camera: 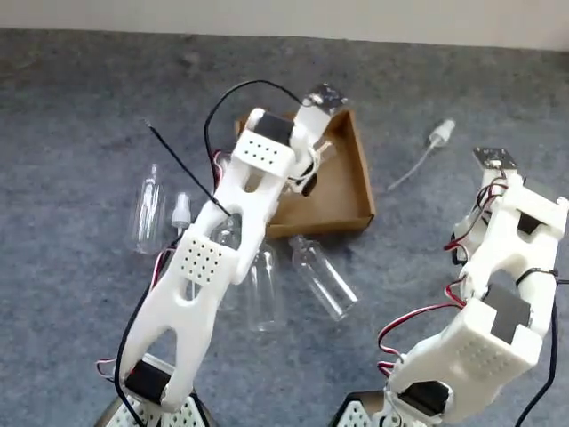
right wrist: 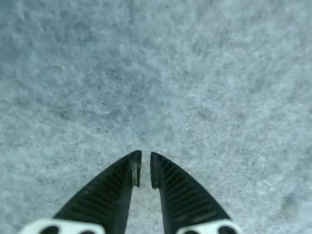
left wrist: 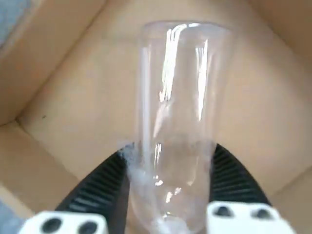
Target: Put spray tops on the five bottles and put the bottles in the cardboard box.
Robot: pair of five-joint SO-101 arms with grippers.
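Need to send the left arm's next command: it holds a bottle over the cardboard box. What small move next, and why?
Probably keep the left gripper shut, lift the bottle out of the box and carry it left. It is clamped on the clear bottle, with the floor of the cardboard box behind it. Whether a spray top is fitted, I cannot tell.
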